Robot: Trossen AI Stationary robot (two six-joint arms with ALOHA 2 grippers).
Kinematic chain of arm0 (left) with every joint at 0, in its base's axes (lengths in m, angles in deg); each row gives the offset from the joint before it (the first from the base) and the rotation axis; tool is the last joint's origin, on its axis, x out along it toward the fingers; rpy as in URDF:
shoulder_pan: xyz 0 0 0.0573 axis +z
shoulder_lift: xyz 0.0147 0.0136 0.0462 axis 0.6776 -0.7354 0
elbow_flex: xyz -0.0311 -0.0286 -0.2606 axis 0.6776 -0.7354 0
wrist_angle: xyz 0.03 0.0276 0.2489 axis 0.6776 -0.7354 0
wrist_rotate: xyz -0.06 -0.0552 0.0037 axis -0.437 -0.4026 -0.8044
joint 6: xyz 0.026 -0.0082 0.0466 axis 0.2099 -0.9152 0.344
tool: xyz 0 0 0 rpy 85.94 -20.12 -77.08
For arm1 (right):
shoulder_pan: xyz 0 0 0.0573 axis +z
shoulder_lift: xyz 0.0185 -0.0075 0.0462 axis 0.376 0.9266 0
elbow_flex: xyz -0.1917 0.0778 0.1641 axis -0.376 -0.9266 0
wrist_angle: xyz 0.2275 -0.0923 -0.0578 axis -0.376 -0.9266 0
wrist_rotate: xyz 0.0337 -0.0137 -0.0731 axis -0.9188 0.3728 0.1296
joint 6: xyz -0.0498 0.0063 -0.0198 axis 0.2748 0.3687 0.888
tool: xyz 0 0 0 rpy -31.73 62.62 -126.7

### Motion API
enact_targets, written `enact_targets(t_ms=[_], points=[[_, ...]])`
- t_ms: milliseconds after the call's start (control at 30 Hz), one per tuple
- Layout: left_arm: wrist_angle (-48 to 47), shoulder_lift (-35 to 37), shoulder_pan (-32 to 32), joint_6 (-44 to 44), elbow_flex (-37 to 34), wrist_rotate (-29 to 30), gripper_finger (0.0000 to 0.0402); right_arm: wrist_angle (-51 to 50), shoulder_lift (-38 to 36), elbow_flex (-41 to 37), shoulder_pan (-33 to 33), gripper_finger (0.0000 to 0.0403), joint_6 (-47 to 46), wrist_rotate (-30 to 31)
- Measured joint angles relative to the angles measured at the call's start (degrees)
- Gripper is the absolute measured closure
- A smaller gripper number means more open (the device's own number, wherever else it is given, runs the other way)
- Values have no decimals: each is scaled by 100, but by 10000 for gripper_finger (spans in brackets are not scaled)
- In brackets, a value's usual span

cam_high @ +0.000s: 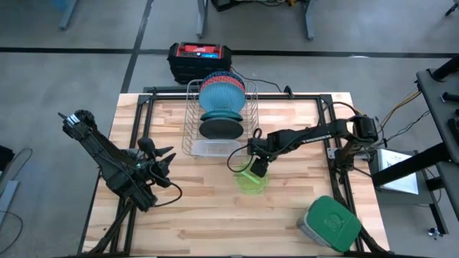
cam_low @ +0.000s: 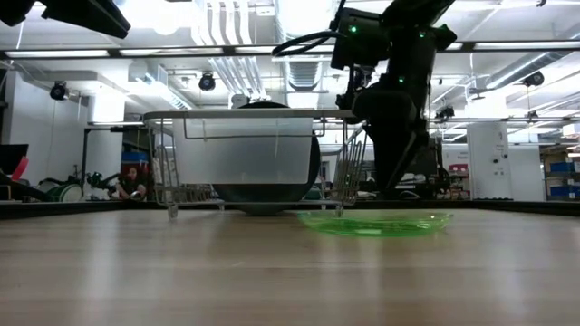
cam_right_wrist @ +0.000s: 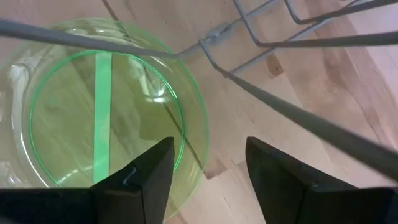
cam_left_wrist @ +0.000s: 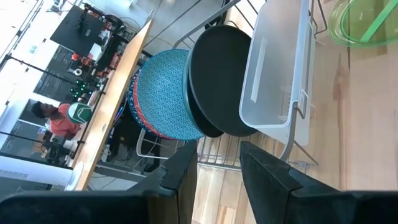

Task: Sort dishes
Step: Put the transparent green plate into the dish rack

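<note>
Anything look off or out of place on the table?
One thing: the neon-green dish lies flat on the table beside the wire rack, while the plates stand in it. The right gripper hangs open above it. Nothing spilled or broken.

I see a silver wire rack point(cam_high: 215, 115) standing at the far middle of the wooden table point(cam_high: 193, 222). A grey container with a green lid point(cam_high: 330, 223) sits near the front right corner. Behind the table, a black and red box point(cam_high: 200, 59) rests on the floor.
</note>
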Motion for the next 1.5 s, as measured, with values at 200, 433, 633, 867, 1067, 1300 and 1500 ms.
enact_targets(t_ms=[200,433,633,867,1067,1300,1500], points=[[0,0,1,0,0,0,290,190,-2,-103,14,217,-47,-2],[0,0,2,0,0,-2,290,296,-23,-113,128,219,95,14],[2,0,0,0,0,-2,290,135,-416,-159,366,230,101,244],[1,0,2,17,0,-4,290,-127,-965,-150,623,245,-410,324],[4,0,2,17,0,-4,290,-16,-924,-504,894,243,-1018,342],[5,2,-1,17,0,-4,290,312,-866,-1108,1002,226,-1891,345],[7,2,1,17,0,-4,290,605,-883,-1198,1001,223,-2158,345]])
